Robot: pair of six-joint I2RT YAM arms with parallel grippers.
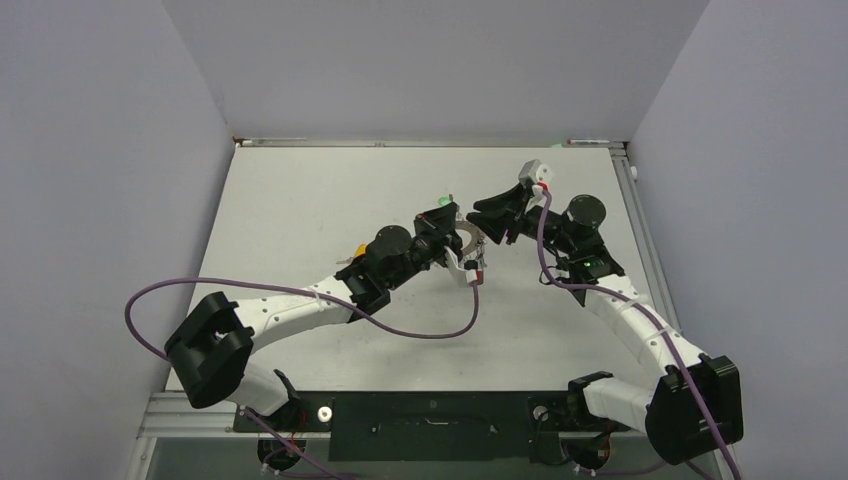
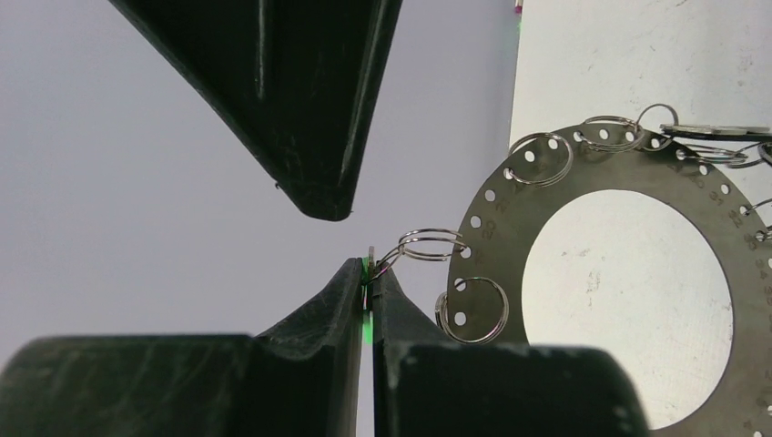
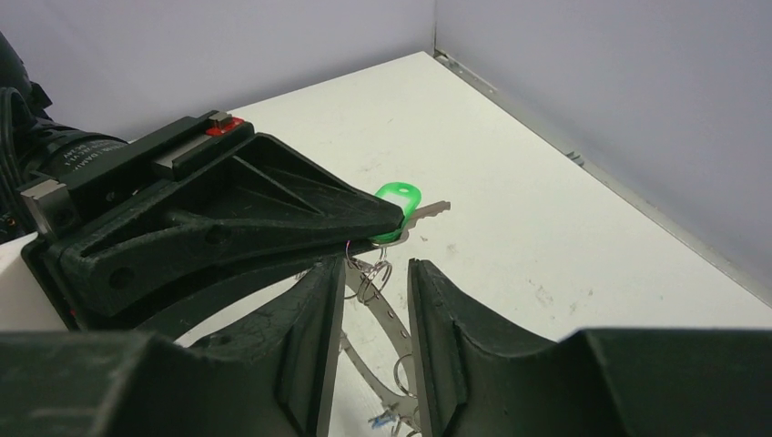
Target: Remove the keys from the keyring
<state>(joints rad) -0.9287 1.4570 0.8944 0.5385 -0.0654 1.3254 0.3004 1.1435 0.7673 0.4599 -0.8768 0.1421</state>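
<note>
Slippage worries me most: my left pincer [image 2: 368, 278] is clamped on only a sliver of the green key [image 3: 398, 198]. The keyring [image 2: 628, 173], lifted off the tabletop [image 3: 510, 182], hangs from it by one split ring [image 2: 430, 244]. My right pincer [image 3: 376, 278] stands parted, gripping nothing. I count one keyring, one green key and at least five split rings.

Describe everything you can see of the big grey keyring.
The keyring is a wide, flat disc of dull grey metal with a large round hole, small holes punched along its outer edge and faint stamped numbers. Small wire split rings hang from those holes. One links it to the green key pinched in the left gripper. Its edge is still clear of the open fingers of the right gripper.
</note>
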